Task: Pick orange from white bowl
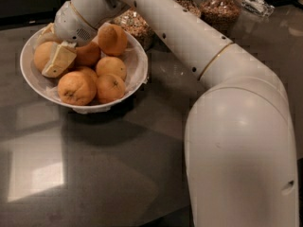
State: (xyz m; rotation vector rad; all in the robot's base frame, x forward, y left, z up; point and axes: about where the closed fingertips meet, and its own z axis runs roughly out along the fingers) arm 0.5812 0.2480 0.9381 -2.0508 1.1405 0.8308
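The white bowl [137,77] stands at the far left of the dark grey counter and holds several orange fruits. The orange [41,56], pale and yellowish, lies at the bowl's left side. My gripper [49,53] reaches down into the bowl from the right and is shut on this orange. One cream finger [59,60] presses on its right side and the other [47,30] lies over its top. The orange still rests in the bowl among the other fruits. Deeper-orange fruits [76,87] fill the front and right of the bowl.
Glass jars of grain and nuts [221,8] stand behind the bowl along the back, one [136,26] right against the bowl's far rim. My large white arm [241,145] fills the right of the view. Bare counter [94,174] lies in front.
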